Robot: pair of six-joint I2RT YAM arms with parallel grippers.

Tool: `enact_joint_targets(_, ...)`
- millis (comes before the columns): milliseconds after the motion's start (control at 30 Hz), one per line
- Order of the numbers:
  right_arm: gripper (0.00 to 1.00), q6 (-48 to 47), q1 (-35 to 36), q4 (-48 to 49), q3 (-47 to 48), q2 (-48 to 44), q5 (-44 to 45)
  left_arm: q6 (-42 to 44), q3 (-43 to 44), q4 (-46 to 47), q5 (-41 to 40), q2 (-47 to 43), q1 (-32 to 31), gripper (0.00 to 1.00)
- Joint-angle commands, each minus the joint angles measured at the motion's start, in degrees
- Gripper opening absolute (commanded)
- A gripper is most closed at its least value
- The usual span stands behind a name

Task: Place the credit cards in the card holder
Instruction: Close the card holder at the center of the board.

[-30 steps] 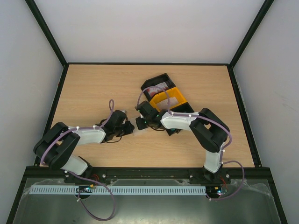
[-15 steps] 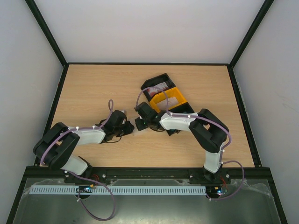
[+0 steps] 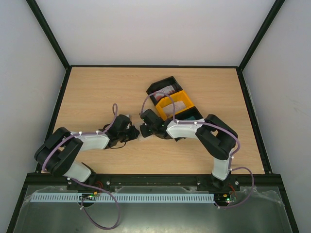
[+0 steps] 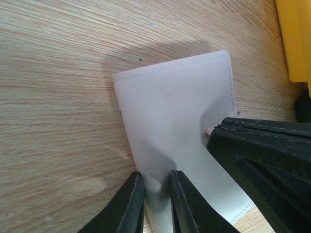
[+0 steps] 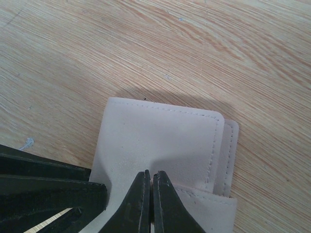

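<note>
Left gripper: jaws almost closed, pinching the near edge of the holder. Material is bunched between the fingers. Likely the anchor, so the holder can't slide while the other arm works on it.

Holder: flat on the table, centre-near, right between the two grippers. In the top view the arms hide it almost completely. Right-wrist view shows a stitched top layer with a second layer sticking out at its right edge, so the pocket mouth is probably on that side. Not visibly open yet.

Right gripper: fingers all but touching, nipped on the holder's top layer. Reads as an attempt to peel that layer up and open the pocket against the left arm's hold. Whether it has one layer or the full thickness can't be told.

Tray: just right of and beyond the right gripper, black and yellow. Cards are in its compartments; neither gripper holds one. Judged: holder prep, no card loaded.

Versus 1.0 s ago:
- Right gripper and forearm have shifted slightly left, closer to the left gripper.
- The pale sliver of holder seen between the grippers is now nearly covered.
- Left arm, tray and cards are unchanged.
</note>
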Motion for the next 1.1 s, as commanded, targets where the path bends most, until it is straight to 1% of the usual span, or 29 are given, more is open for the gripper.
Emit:
enact_joint_targets(0, 0.02, 2.02, 1.31, -8.04, -5.82, 2.74, -2.68, -0.25, -0.39, -0.26, 0.04, 0.48, 0.4, 0.18)
enact_joint_targets(467, 0.02, 6.92, 1.13, -0.85, -13.49, 3.19, -5.36, 0.08, -0.33, -1.45, -0.69, 0.59, 0.47, 0.18)
enact_joint_targets(800, 0.02, 7.63, 1.31, 1.66, -17.95, 3.97, -3.31, 0.11, -0.21, -2.07, -0.87, 0.79, 0.6, 0.17)
enact_joint_targets(900, 0.02, 7.63, 1.35, 1.39, -17.7, 3.47, -3.93, 0.02, -0.05, -2.13, -0.78, 0.44, 0.57, 0.17)
enact_joint_targets(1000, 0.02, 8.37, 1.26, 0.8, -15.61, 0.43, -3.76, 0.25, 0.43, -2.7, -0.73, -0.67, 0.67, 0.18)
enact_joint_targets(1033, 0.03, 8.72, 1.26, 0.25, -14.09, -0.81, -2.69, 0.42, 0.75, -3.3, -0.89, -1.32, 0.68, 0.19)
enact_joint_targets(1067, 0.08, 9.06, 1.25, -0.35, -12.37, -1.97, -1.35, 0.72, 1.37, -4.13, -1.24, -2.15, 0.75, 0.19)
